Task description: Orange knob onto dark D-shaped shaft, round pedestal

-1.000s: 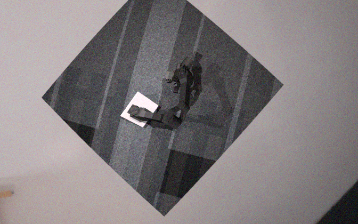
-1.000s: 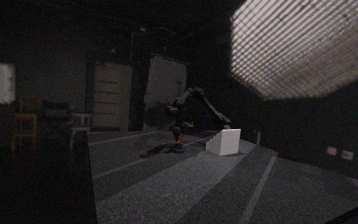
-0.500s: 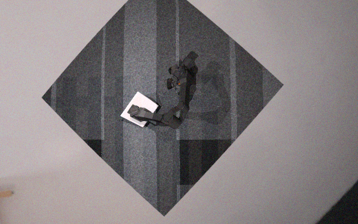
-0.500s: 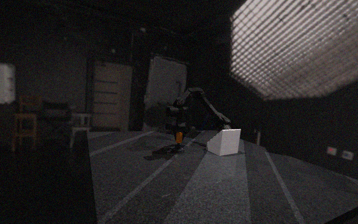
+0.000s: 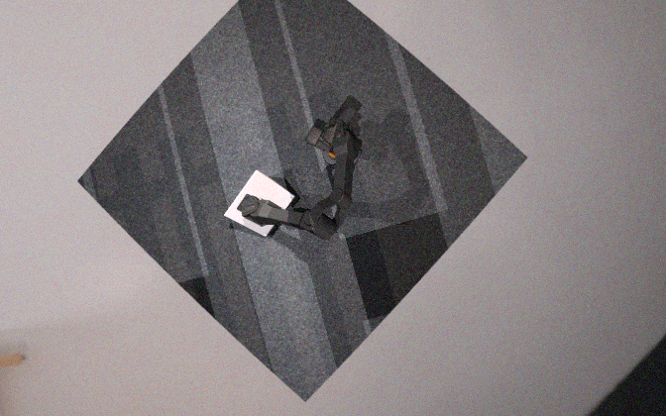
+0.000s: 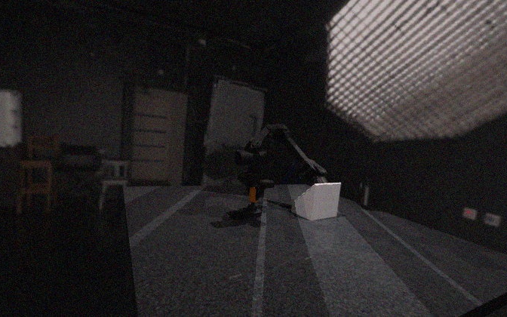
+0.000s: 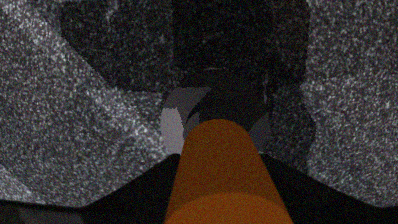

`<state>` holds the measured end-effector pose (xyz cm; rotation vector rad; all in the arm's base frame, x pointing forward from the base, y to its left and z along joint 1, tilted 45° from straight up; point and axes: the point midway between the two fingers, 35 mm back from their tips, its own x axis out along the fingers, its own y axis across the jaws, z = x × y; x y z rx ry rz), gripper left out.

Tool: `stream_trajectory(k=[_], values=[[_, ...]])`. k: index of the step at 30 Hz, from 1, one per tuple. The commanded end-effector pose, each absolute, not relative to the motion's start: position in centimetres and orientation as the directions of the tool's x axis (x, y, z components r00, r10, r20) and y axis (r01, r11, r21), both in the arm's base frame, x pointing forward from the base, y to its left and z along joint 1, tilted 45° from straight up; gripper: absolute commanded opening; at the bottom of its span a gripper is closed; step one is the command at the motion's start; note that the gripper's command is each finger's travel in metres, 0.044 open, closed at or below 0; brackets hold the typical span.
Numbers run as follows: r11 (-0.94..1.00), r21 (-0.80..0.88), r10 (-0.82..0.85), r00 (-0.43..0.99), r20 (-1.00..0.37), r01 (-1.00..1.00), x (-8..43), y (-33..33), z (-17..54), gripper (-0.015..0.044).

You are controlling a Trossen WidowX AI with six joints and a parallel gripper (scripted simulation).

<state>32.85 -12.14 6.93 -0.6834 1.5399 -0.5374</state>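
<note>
The orange knob (image 5: 331, 155) (image 6: 252, 194) (image 7: 227, 172) is upright between the fingers of my gripper (image 6: 253, 188) (image 7: 218, 161), which is shut on it. The round pedestal (image 7: 171, 131) is below the knob; its grey rim shows beside the knob's far end in the wrist view, partly in shadow. In the exterior view a short dark gap shows under the knob, above the pedestal. The dark shaft is mostly hidden by the knob and shadow, so I cannot tell whether its tip is inside the hole. The flat sides of the shaft and hole are not visible.
A white block (image 5: 274, 190) (image 6: 324, 201) with a sloped side stands by the arm's base. The arm reaches from there over the striped dark table top (image 5: 283, 310) (image 6: 192, 267). The arm's shadow falls around the pedestal.
</note>
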Motion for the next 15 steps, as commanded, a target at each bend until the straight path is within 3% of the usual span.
stream_trajectory(k=[1,5,15], values=[[0.68,-0.677,-0.702,-0.017,-0.712,0.281,32.92,-12.16,6.94,0.0],[0.636,-0.637,-0.702,-0.017,-0.712,0.436,32.96,-12.12,6.82,0.0],[0.633,-0.635,-0.702,-0.017,-0.712,0.443,32.9,-12.11,6.94,0.0]])
